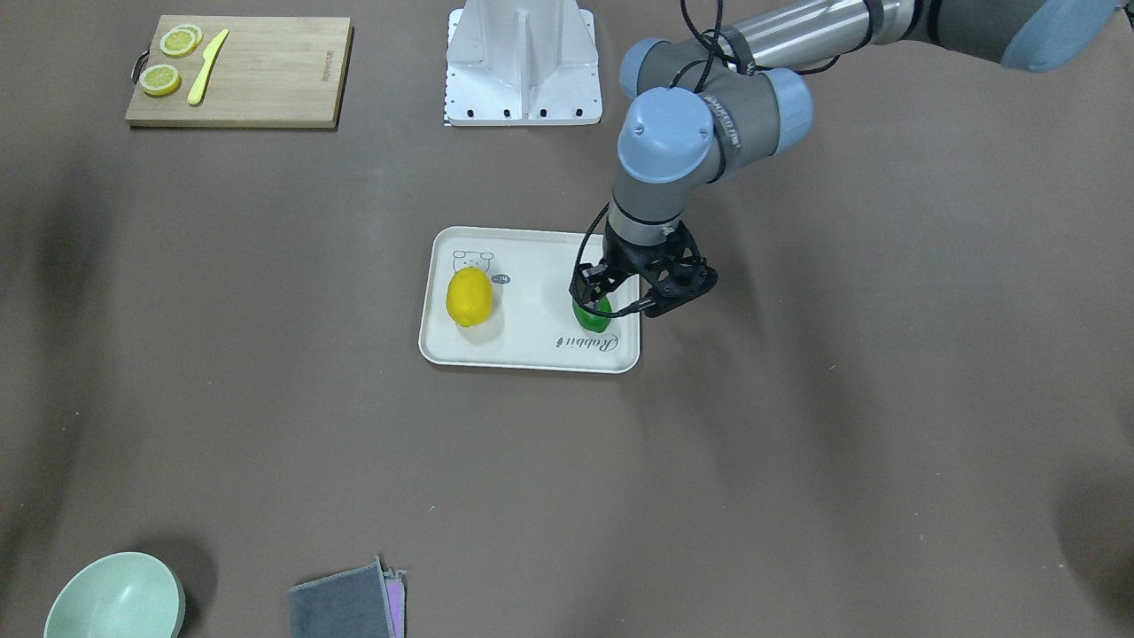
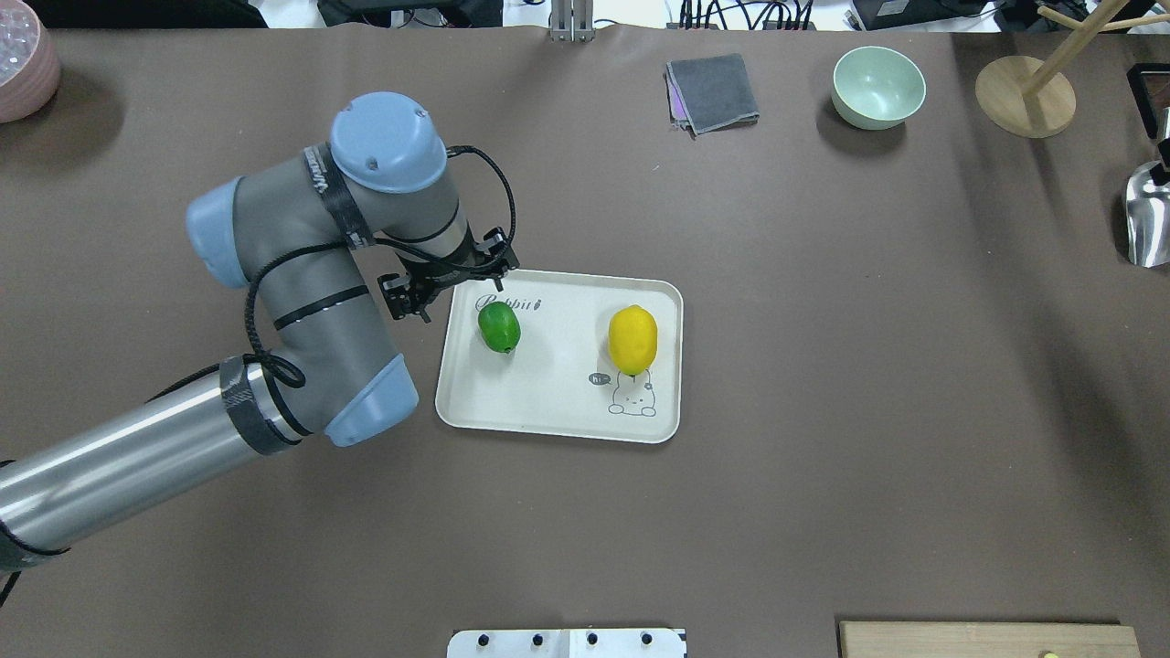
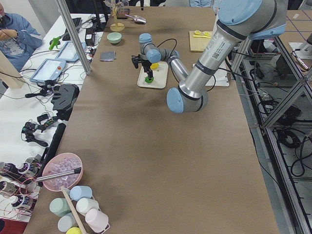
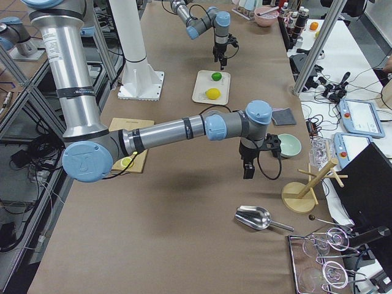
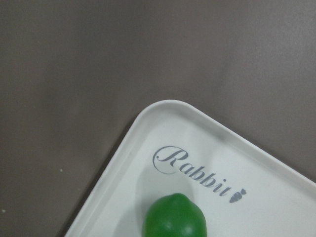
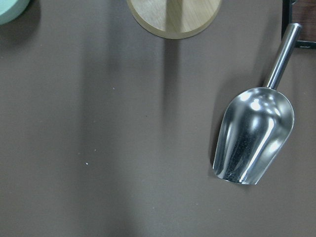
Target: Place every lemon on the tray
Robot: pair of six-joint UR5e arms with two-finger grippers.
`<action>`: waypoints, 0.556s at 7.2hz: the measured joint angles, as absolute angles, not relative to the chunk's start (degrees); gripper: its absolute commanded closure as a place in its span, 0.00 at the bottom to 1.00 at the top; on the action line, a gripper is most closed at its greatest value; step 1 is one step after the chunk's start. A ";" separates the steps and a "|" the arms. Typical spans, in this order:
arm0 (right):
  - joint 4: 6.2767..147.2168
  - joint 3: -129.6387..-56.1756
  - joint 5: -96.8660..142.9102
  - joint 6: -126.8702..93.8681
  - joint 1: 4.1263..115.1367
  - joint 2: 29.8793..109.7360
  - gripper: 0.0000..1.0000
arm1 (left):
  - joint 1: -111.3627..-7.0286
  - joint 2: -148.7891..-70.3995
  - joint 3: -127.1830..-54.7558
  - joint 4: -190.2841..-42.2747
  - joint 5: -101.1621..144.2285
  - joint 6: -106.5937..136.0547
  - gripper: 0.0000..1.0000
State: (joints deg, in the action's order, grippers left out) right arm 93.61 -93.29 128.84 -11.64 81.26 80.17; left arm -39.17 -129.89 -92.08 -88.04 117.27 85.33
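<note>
The left gripper (image 2: 450, 277) hangs pointing straight down from a sharply folded arm, jaws spread and empty, above the green lemon (image 2: 499, 327), which lies free beside the yellow lemon (image 2: 632, 339) on the tray (image 2: 558, 411) at the tabletop's middle; the right gripper is open and empty.

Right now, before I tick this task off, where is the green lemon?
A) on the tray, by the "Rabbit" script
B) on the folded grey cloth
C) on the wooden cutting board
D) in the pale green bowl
A: the green lemon lies on the tray just below the "Rabbit" script, apart from the yellow lemon, which is on the same tray.
</note>
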 measured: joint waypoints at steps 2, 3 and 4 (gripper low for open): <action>93.70 -93.01 130.56 -10.99 84.44 83.60 0.00 | -48.82 -121.96 -98.36 -83.26 124.39 70.11 0.02; 93.89 -92.59 132.03 -11.02 85.78 84.74 0.00 | -54.13 -117.05 -99.86 -82.48 127.60 62.00 0.02; 94.06 -92.07 133.32 -11.10 87.25 85.79 0.00 | -58.94 -111.62 -100.37 -82.41 129.83 53.53 0.02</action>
